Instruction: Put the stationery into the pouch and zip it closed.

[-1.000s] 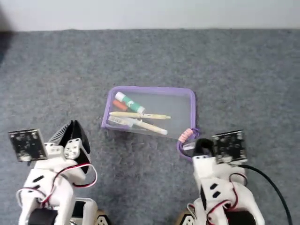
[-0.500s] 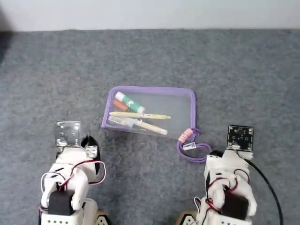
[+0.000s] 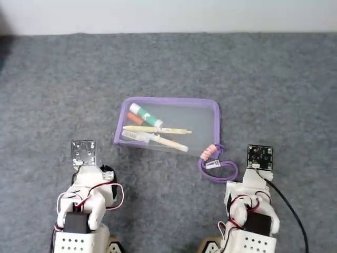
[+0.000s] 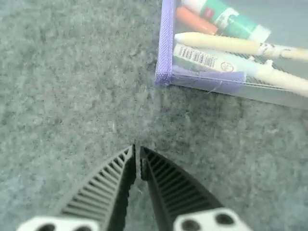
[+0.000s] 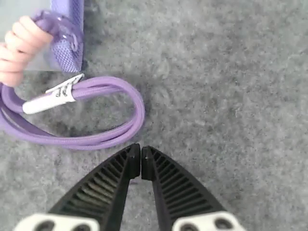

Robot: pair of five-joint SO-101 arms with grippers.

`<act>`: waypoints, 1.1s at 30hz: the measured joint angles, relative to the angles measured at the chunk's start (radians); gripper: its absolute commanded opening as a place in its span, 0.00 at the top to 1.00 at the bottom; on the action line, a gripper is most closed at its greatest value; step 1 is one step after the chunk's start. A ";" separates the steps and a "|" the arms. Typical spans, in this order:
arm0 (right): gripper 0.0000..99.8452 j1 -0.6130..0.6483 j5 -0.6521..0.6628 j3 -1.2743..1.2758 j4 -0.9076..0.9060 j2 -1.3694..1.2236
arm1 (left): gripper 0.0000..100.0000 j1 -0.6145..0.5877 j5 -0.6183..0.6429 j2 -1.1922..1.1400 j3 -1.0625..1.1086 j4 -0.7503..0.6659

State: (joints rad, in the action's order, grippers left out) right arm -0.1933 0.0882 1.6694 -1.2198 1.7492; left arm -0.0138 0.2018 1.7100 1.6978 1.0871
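Pouch (image 3: 200, 118), long axis running side to side across the surface (image 3: 263, 79), cord loop (image 3: 218, 169) at its right end; left end effector (image 4: 137, 162) and right end effector (image 5: 140, 161) clenched empty.

1. We see the right gripper (image 5: 140, 158) w/ both black ribbed fingers pressed together, tips meeting, nothing between them.
2. Just beyond the tips we see a purple cord loop (image 5: 131, 103) lying flat on the grey mat (image 5: 221, 72); can't tell if tips touch it.
3. A white tag (image 5: 61, 88) sits on the cord, next to a white sleeve (image 5: 39, 104) around both strands.
4. The cord runs to the pouch (image 5: 67, 45) corner w/ purple mesh edging.
5. A pink coil (image 5: 18, 50) hooks onto that corner.
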 measured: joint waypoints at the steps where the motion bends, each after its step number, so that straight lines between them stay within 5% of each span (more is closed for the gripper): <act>1: 0.99 0.000 0.000 0.000 -0.005 0.000 | 0.98 0.000 0.003 0.000 0.000 0.000; 33: 0.99 0.000 0.000 0.002 -0.048 0.018 | 0.98 0.003 0.006 0.000 0.000 0.003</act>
State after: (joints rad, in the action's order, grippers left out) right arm -0.1933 0.0882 1.6709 -1.2674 1.7676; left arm -0.0107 0.2079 1.7100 1.6978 1.0902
